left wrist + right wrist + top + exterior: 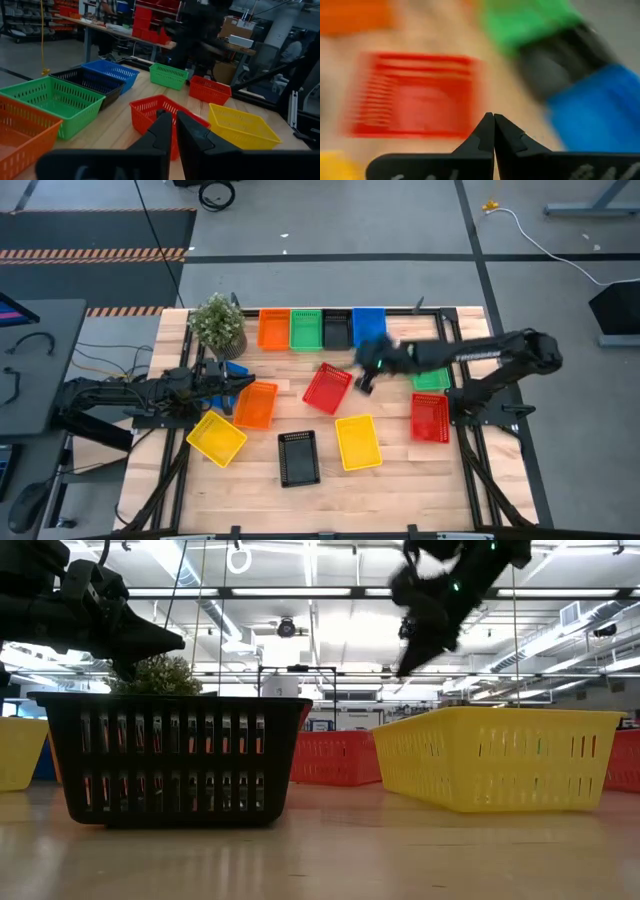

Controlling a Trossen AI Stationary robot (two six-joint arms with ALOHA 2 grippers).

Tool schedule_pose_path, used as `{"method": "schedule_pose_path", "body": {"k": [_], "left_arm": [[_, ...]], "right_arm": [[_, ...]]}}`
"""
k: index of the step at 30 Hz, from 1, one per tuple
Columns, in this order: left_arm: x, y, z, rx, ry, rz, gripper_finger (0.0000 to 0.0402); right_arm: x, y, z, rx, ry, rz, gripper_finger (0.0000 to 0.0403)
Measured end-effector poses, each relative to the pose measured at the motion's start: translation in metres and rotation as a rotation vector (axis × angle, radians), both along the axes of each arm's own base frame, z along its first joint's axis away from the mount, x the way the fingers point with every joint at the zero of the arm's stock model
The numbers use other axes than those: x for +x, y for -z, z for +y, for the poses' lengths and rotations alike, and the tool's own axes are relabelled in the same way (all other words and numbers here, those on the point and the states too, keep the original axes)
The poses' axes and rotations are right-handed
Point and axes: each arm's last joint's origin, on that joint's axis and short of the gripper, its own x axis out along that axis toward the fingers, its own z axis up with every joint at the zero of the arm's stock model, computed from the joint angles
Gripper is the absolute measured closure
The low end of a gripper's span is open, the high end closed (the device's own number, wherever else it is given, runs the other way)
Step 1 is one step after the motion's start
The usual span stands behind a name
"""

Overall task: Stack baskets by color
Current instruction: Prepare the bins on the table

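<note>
R gripper (366, 384), jaws together, hung empty at 3 o'clock of red basket (327, 388); L gripper (247, 381) jaws nearly together, above orange basket (255, 405).

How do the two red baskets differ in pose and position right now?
The middle red basket lies skewed, at an angle to the table edges; the red basket at the right edge sits square. The middle one has the right pincer hovering just beside it, shut and empty; the other lies beside the right arm's base. The middle one neighbours an orange basket; the other neighbours a green basket. Both are upright, empty and unstacked.
</note>
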Motion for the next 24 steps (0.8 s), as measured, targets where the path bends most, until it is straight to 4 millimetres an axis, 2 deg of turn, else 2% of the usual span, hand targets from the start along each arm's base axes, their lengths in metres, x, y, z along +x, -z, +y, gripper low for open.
{"method": "schedule_pose_path", "body": {"k": [5,9,18,24], "left_arm": [[0.0,0.001,0.0,0.0,0.0,0.01,0.0373],[0.0,0.001,0.0,0.007,0.0,0.017,0.0366],[0.0,0.002,0.0,0.008,0.0,0.021,0.0375],[0.0,0.002,0.0,0.004,0.0,0.026,0.0373]], "right_arm": [[0.043,0.015,0.056,0.042,-0.319,-0.193,0.0385],[0.065,0.023,0.079,0.051,-0.374,-0.27,0.0361],[0.105,0.043,0.086,0.07,-0.269,-0.016,0.0276],[0.125,0.058,0.084,0.05,-0.208,0.129,0.0253]]}}
